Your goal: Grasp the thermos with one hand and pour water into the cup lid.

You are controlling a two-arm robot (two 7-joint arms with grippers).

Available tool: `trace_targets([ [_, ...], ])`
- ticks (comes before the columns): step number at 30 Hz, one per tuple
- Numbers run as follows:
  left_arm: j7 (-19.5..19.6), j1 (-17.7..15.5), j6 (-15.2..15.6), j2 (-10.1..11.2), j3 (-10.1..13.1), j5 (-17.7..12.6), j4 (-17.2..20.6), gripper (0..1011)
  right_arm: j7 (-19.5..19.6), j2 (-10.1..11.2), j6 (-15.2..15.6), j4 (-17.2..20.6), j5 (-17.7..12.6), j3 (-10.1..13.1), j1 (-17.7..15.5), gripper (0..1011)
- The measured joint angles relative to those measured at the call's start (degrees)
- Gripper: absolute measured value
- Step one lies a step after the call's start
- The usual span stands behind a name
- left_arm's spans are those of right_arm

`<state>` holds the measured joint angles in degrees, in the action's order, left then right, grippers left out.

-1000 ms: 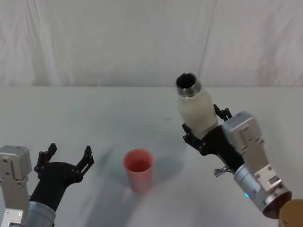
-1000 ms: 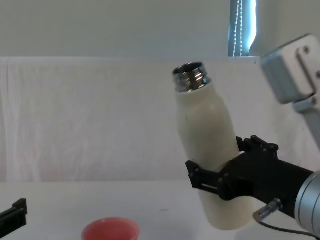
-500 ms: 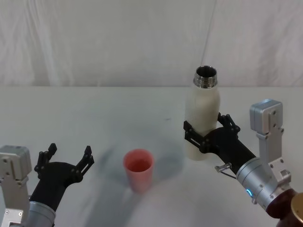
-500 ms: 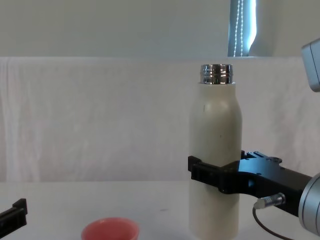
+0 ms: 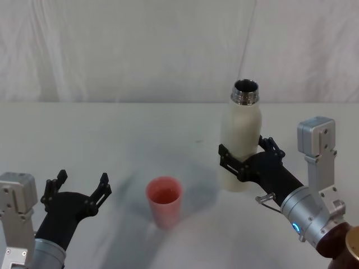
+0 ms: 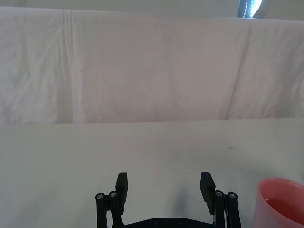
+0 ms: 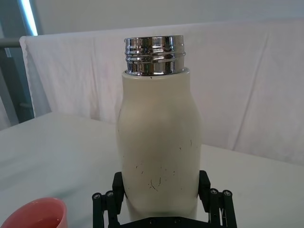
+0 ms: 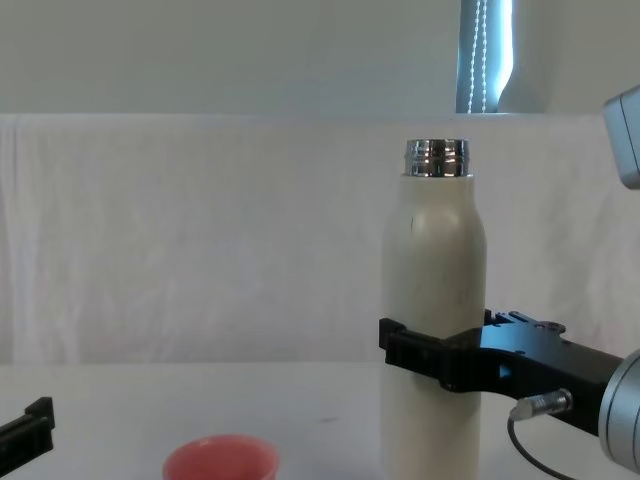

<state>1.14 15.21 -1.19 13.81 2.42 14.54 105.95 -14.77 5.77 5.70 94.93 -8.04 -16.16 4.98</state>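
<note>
1. Thermos [image 5: 242,143] is held upright just over the white bench [image 5: 112,134], right of the cup lid.
2. Right gripper [image 5: 247,159] has its jaws clamped around the thermos's lower body.
3. Left gripper [image 5: 78,188] hovers near the bench's front left, jaws spread wide, holding nothing.

You have a flat, matte white tabletop [image 5: 112,134] running across the whole workspace, with a small dark speck [image 5: 197,141] on it toward the back. Behind the far edge hangs a creased white fabric backdrop [image 5: 129,50], its folds falling vertically. In the chest view you can see a plain pale wall [image 8: 220,55] above the cloth and a bright blue-white vertical light strip [image 8: 485,55] at the upper right.
</note>
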Motion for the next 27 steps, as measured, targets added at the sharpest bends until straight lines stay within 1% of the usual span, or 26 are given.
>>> trace_targets([
  [9,0.0,0.0,0.0,0.0,0.0,0.0,0.0,1001,1.16,1.07,-0.39,0.07,-0.79,-0.59,0.2,951],
  [14,0.0,0.0,0.0,0.0,0.0,0.0,0.0,1001,2.16,1.49,-0.88,-0.04,-0.46,-0.97,0.5,951],
  [20,0.0,0.0,0.0,0.0,0.0,0.0,0.0,1001,2.99,1.62,-1.27,-1.3,0.37,-1.14,1.21,951],
  [27,0.0,0.0,0.0,0.0,0.0,0.0,0.0,1001,3.63,1.46,-2.14,-3.65,0.91,-0.97,2.33,951],
])
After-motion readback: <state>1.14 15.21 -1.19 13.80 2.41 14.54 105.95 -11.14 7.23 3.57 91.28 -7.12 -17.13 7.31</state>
